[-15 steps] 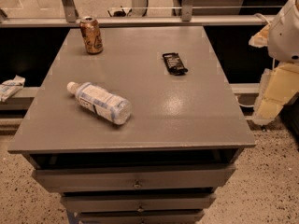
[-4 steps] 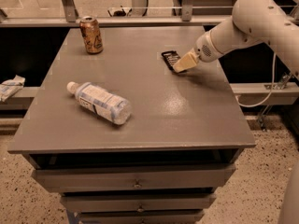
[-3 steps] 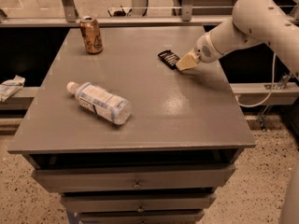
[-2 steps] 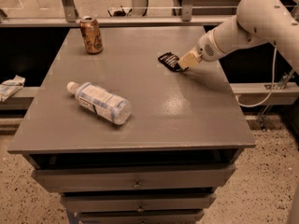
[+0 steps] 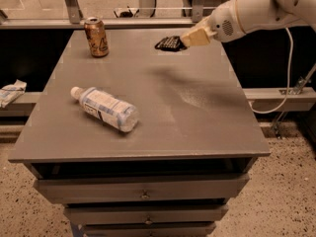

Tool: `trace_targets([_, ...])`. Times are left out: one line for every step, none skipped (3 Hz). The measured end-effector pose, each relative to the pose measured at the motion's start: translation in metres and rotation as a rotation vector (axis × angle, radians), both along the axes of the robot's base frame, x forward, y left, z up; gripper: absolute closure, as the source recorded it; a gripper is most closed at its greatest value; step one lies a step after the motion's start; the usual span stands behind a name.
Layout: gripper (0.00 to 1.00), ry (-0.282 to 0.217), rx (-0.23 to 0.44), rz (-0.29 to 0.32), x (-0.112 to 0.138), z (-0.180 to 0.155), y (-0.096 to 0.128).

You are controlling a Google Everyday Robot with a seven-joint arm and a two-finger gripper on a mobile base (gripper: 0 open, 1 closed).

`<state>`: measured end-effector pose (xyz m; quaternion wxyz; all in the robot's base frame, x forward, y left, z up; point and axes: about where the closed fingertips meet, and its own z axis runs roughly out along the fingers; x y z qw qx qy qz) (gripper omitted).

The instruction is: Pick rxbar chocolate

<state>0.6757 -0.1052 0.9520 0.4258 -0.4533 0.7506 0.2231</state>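
The rxbar chocolate (image 5: 169, 43), a small flat bar in a black wrapper, hangs in the air above the far right part of the grey table (image 5: 197, 117). My gripper (image 5: 190, 39) is shut on its right end, with tan fingers (image 5: 197, 35) coming in from the white arm at the upper right. The bar's shadow falls on the tabletop below it.
A clear plastic water bottle (image 5: 105, 109) lies on its side at the left middle of the table. A gold-brown drink can (image 5: 96, 36) stands at the far left corner. Drawers sit under the tabletop. A rail runs behind the table.
My gripper closed on the bar's right end where it lay on the table and has lifted it up and away from the surface. The bottle and can have not moved.
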Motion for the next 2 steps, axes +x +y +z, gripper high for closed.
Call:
trace_targets([1.0, -0.054, 0.087, 0.102, -0.0174, 0.0413, 0.0181])
trace_targets([1.0, -0.05, 0.083, 0.099, -0.0164, 0.0386, 0.0184])
